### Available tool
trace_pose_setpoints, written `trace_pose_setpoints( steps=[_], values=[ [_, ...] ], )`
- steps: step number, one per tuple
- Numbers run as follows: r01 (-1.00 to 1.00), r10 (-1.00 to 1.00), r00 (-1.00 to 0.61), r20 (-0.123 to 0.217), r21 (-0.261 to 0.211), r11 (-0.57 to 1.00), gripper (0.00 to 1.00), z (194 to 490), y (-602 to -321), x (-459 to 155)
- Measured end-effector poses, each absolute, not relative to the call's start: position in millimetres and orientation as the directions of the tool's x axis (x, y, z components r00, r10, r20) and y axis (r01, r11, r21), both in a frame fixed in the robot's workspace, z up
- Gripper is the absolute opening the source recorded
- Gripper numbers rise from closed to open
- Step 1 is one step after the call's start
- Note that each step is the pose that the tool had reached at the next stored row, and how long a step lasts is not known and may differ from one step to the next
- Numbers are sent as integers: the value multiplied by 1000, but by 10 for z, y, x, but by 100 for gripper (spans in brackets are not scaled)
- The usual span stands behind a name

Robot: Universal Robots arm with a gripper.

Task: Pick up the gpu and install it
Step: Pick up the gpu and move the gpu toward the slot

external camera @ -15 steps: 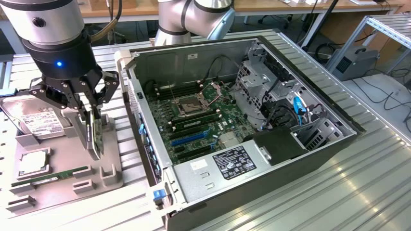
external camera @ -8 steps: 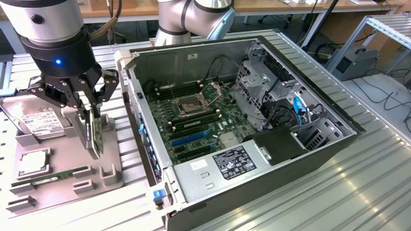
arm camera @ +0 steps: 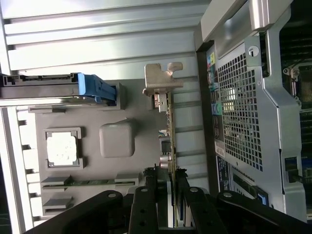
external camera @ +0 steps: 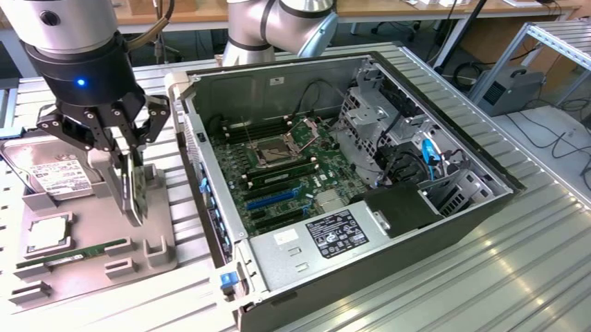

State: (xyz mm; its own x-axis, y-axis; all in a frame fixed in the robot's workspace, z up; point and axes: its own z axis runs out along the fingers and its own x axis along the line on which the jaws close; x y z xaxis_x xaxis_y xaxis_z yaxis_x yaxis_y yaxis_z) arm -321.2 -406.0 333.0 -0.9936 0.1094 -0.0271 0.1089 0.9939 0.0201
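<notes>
gpu (external camera: 140, 188) stands upright and edge-on at the side of the grey tray (external camera: 162, 228) nearest the open computer case (external camera: 461, 232), clamped between the fingers of the gripper (external camera: 127, 205). Beside it, the tray holds a hard drive (external camera: 55, 176), a processor (external camera: 46, 235) and a green memory stick (external camera: 74, 254). A motherboard (external camera: 277, 173) lies inside the case

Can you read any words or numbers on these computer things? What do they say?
Nothing here is clear enough to read.
Black label on the power supply: print too small.
White label on the hard drive: too small.
White sticker inside the computer case: too small.
Stickers on the back panel: blurred.
Graphics card in the hand: nothing readable.
</notes>
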Motion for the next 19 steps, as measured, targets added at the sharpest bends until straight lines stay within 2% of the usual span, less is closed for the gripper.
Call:
trace_pose_setpoints(
  steps=[19],
  values=[
    [109, 109, -994, -27, 20, 994, 27, 3474, -4060, -3212]
  ],
)
